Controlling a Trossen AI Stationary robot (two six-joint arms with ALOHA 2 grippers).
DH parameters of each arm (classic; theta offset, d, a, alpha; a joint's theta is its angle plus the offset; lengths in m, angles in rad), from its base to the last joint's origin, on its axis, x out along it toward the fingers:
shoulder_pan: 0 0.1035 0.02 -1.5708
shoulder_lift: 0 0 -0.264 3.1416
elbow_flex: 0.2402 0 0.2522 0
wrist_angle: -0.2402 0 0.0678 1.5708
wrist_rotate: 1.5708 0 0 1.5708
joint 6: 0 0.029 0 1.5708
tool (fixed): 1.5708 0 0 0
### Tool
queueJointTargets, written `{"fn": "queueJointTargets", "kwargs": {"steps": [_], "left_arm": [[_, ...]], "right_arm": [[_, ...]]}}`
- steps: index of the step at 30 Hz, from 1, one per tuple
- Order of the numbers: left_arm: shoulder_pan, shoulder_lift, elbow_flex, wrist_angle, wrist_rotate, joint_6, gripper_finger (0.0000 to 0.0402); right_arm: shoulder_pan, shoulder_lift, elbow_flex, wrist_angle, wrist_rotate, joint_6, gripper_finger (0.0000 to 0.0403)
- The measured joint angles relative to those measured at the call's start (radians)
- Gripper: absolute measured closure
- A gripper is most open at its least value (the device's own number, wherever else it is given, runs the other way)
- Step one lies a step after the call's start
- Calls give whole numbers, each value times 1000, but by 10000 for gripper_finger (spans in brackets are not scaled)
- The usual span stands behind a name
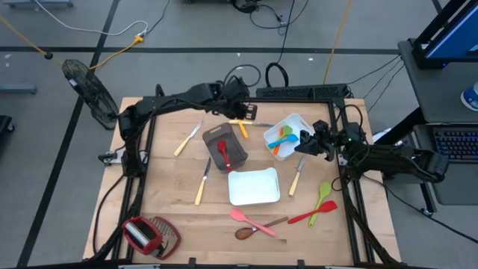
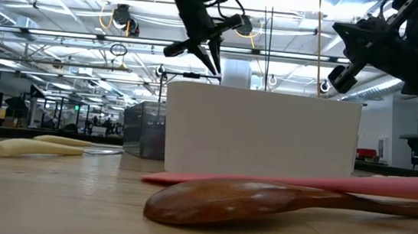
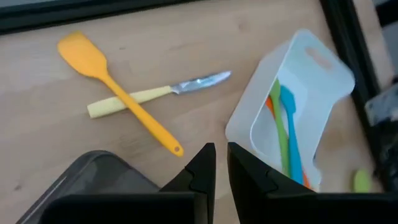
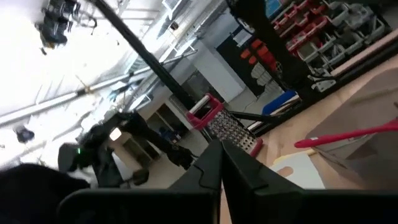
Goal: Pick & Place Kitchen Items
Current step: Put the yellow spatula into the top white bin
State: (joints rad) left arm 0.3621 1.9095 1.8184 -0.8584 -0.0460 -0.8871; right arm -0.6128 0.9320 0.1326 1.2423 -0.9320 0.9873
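Note:
Kitchen items lie scattered on the wooden table. A yellow spatula lies across a pale-handled knife at the far middle. My left gripper hovers above them, shut to a narrow slit, with nothing between its fingers. To its right, a tilted white bin holds blue, green and orange utensils. A grey bin holds a red utensil. My right gripper stands shut and empty beside the white bin.
A deep white bin sits mid-table. Around it lie pale-handled knives, a green spoon, a red spatula, a pink spatula and a wooden spoon. A red-and-mesh grater lies near left.

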Motion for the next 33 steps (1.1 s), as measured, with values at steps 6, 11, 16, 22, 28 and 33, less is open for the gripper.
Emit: {"fn": "queueJointTargets", "kwargs": {"steps": [6, 11, 16, 22, 28, 33], "left_arm": [[25, 5, 1, 27, 28, -84, 360], [24, 5, 1, 112, 49, -105, 360], [23, 5, 1, 128, 45, -120, 360], [23, 5, 1, 128, 12, -144, 360], [20, 43, 1, 144, 18, -143, 360], [23, 103, 1, 164, 66, -176, 360]], "right_arm": [[-23, -47, 0, -1, 6, -114, 403], [-25, -114, 1, -84, 81, -126, 403], [0, -178, 4, -275, 154, -147, 403], [60, -236, 115, -625, 207, -285, 403], [123, -270, 291, -1097, 343, -525, 403], [159, -313, 380, -1366, 513, -671, 403]]}}
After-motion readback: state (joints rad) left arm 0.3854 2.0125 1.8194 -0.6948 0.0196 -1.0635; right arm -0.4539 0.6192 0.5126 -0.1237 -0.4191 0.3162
